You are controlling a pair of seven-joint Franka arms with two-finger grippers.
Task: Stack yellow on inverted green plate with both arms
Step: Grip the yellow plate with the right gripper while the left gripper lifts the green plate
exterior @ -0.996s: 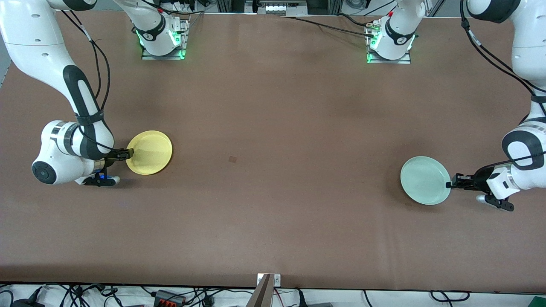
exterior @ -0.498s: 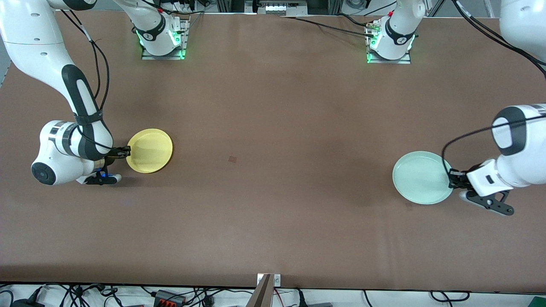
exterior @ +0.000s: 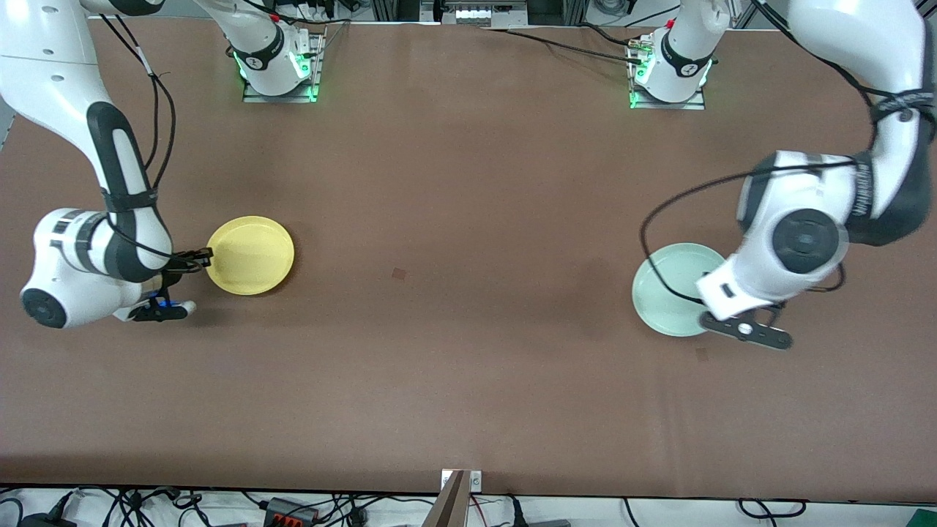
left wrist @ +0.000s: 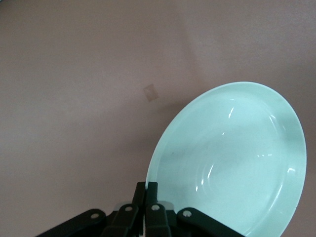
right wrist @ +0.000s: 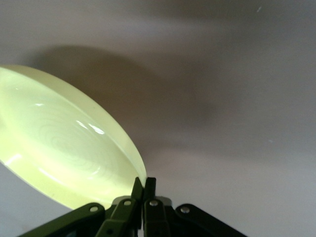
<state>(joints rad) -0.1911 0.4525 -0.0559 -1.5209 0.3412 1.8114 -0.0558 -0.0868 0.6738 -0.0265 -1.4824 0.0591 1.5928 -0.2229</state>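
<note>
- At the right arm's end of the worktop [exterior: 468, 351], the right pincer [exterior: 203, 256] is clenched on the rim of the yellow plate [exterior: 250, 255], fingers closed flat on the edge.
- The yellow plate is round, shallow and plain pale yellow with a raised rim; in the right wrist view it [right wrist: 64, 148] shows faint concentric rings and glossy highlights, reaches away from the right pincer [right wrist: 143, 185] and throws a broad shadow on the brown surface, so it seems lifted clear of it.
- At the left arm's end, the left pincer [left wrist: 146, 190] is clamped on the rim of the green plate [left wrist: 232, 163], which is tilted, its hollow face toward the wrist camera.
- The green plate [exterior: 670, 289] is round, shallow, pale mint green and glossy; in the front view the left wrist covers part of it.
- A small darker square patch [exterior: 399, 273] marks the worktop between the two plates.
- No readable writing shows on either plate.
</note>
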